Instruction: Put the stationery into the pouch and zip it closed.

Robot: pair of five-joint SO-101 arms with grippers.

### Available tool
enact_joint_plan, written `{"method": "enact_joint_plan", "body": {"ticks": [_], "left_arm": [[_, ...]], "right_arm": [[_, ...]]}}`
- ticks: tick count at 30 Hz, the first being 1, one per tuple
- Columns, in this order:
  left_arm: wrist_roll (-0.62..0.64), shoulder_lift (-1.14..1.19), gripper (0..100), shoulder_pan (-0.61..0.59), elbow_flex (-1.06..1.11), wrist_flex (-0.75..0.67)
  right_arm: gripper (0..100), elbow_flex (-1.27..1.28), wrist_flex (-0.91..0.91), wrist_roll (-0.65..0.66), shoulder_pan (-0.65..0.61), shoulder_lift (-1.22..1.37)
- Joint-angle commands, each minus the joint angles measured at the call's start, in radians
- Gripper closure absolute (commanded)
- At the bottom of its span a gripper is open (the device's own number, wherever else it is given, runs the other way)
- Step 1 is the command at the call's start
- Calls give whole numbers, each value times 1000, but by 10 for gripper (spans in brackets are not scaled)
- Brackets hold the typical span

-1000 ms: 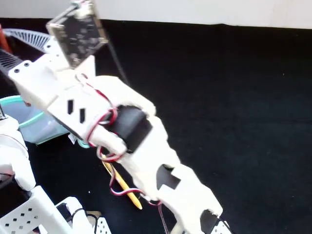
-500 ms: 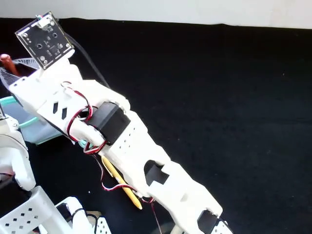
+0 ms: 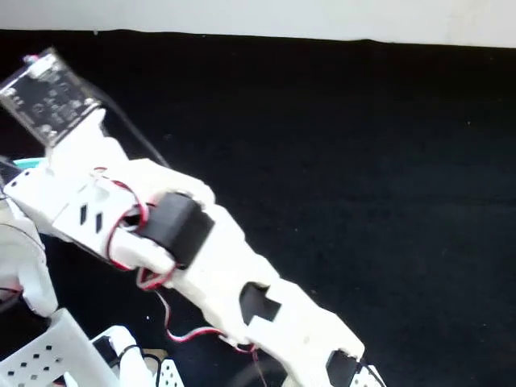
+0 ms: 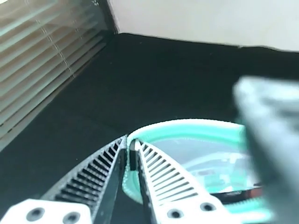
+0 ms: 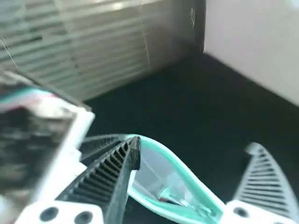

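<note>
The left gripper (image 4: 131, 148) is pinched almost closed on the teal rim of the pouch (image 4: 196, 127), which lies at the lower centre and right of the left wrist view; the right gripper (image 5: 194, 145) is spread wide and grips nothing, its fingers either side of that rim low in the right wrist view; in the high view a white arm (image 3: 218, 266) stretches from lower right to upper left over the black table (image 3: 387, 161).
</note>
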Motion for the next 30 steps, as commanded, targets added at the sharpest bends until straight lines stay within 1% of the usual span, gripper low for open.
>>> {"method": "enact_joint_plan", "body": {"ticks": [1, 3, 5, 9, 13, 16, 17, 20, 23, 27, 30], "left_arm": [[5, 21, 993, 8, 39, -2], [5, 21, 993, 8, 39, -2], [5, 21, 993, 8, 39, 0], [5, 21, 993, 8, 39, 0], [5, 21, 993, 8, 39, 2], [5, 21, 993, 10, 39, 0], [5, 21, 993, 10, 39, 0], [5, 21, 993, 7, 39, -2], [5, 21, 993, 7, 39, -2], [5, 21, 993, 8, 39, -2], [5, 21, 993, 8, 39, -2]], "right_arm": [[635, -97, 2, -3, 18, -153], [635, -97, 12, -3, 48, -203], [635, -97, 27, -3, 113, -242], [635, -96, 127, -2, 325, -277], [643, -85, 361, 0, 532, -269], [674, 64, 351, 34, 691, -234], [681, 124, 351, 43, 713, -232], [688, 325, 351, 149, 757, -225], [688, 607, 351, 226, 753, -231], [688, 938, 349, 233, 662, -231], [688, 1061, 331, 224, 550, -231]]}}
